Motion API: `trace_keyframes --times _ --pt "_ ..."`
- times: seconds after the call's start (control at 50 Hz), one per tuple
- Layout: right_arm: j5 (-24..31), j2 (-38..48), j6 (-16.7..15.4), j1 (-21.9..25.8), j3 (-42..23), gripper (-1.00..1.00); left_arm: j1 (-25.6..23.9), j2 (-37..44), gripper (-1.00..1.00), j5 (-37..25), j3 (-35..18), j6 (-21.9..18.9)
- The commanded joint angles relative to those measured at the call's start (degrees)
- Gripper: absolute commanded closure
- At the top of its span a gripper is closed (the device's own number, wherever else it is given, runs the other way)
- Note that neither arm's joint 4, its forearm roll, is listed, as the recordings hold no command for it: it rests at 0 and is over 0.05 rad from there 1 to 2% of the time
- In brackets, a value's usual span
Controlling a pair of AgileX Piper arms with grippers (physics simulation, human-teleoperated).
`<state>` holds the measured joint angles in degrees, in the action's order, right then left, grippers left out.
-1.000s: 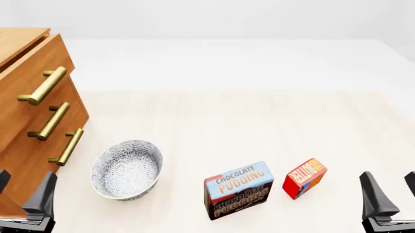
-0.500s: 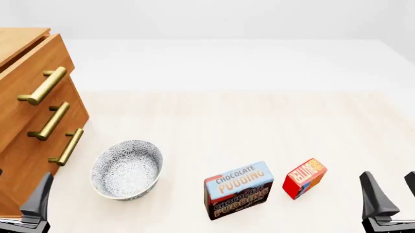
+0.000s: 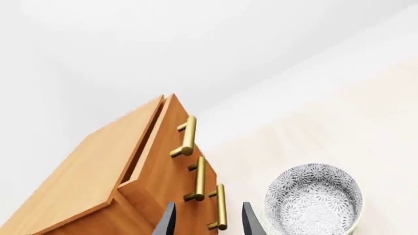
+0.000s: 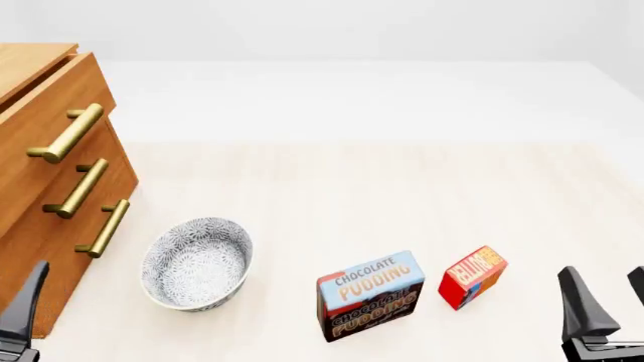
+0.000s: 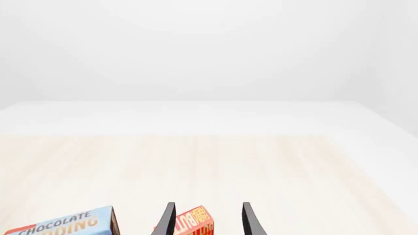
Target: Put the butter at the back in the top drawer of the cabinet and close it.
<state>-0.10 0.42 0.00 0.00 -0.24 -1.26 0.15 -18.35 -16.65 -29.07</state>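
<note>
Whereas the left end effector (image 4: 23, 313) stood further right a second ago, it now sits at the lower left frame edge, fingers spread, empty, beside the cabinet (image 4: 41, 173). The pale wooden table (image 4: 382, 196) meets white surroundings. The right end effector (image 5: 205, 220) is released, empty; the butter (image 4: 472, 276) stands lower right.

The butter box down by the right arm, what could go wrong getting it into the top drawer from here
1. The butter stands close beside the pudding box, so the open right end effector might bump the pudding while closing in.
2. The top drawer looks only slightly ajar; the butter likely won't fit until the left end effector pulls its handle.
3. The bowl sits near the cabinet and could get knocked.
</note>
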Motion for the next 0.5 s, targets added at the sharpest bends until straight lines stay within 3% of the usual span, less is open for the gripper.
trace_keyframes --times 0.02,0.5 --pt "0.0 0.0 0.0 0.0 0.0 -1.0 -0.76 0.25 -1.0 -2.69 -3.12 -6.01" --pt "0.0 0.0 0.0 0.0 0.0 -1.0 -2.68 8.62 -1.0 1.89 -5.78 -17.51"
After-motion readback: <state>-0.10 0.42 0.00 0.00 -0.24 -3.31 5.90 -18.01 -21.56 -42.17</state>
